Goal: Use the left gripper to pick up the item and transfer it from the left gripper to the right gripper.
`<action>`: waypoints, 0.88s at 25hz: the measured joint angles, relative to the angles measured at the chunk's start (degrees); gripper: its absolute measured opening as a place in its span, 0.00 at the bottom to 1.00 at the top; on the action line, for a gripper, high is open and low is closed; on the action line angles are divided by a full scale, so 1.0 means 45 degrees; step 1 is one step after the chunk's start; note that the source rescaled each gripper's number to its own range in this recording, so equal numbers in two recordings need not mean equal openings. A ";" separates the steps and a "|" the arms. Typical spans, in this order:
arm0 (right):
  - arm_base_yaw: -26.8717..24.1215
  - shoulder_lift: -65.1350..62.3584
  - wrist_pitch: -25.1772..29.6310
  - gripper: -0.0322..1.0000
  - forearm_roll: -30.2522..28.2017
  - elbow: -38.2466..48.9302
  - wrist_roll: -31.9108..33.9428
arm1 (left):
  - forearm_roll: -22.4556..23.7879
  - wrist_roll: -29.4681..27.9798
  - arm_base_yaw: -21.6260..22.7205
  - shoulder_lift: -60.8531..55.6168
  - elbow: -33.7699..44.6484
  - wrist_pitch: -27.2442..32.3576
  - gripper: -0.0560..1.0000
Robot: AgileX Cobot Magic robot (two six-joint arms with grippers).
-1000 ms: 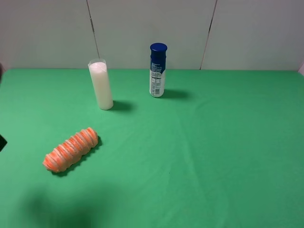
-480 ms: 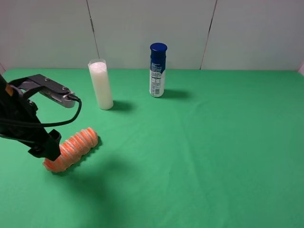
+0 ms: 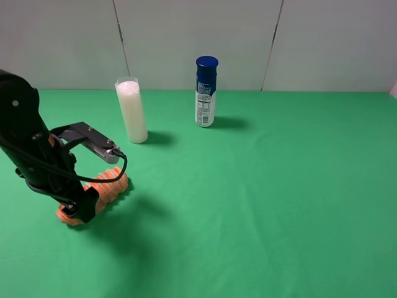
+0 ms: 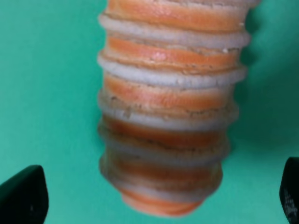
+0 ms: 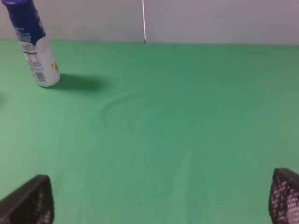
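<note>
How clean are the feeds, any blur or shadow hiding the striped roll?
Left wrist view: the roll is soft-focused, blurriest toward the fingers, which are dark smudges. Exterior high view: sharp, even light, no glare; the arm throws a soft shadow on the cloth beside the roll. Right wrist view: slightly hazy, blue-capped bottle legible.

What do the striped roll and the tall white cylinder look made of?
Orange and cream ribbed roll: probably soft foam or plush, matte, with fuzzy, crumbly rib edges. Tall white cylinder: perhaps wax or plastic, smooth, with a clear-looking top rim; hard to tell.
</note>
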 joint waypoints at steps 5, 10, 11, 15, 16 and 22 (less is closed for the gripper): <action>0.0000 0.0000 0.0000 1.00 0.0000 0.0000 0.0000 | -0.0010 0.0120 0.0000 0.0494 0.0651 -0.1414 1.00; 0.0000 0.0000 0.0000 1.00 0.0000 0.0000 0.0000 | -0.0010 0.0120 0.0000 0.0974 0.0967 -0.2325 1.00; 0.0000 0.0000 0.0000 1.00 0.0000 0.0000 0.0000 | -0.0010 0.0120 0.0000 0.1067 0.0967 -0.2469 1.00; 0.0000 0.0000 0.0000 1.00 0.0038 0.0000 0.0000 | -0.0012 0.0161 0.0000 0.1221 0.0967 -0.2887 0.96; 0.0000 0.0000 0.0000 1.00 0.0038 0.0000 0.0000 | -0.0012 0.0161 0.0000 0.1221 0.0967 -0.2927 0.94; 0.0000 0.0000 0.0000 1.00 0.0052 0.0000 0.0000 | -0.0012 0.0175 0.0000 0.1246 0.0967 -0.2938 0.72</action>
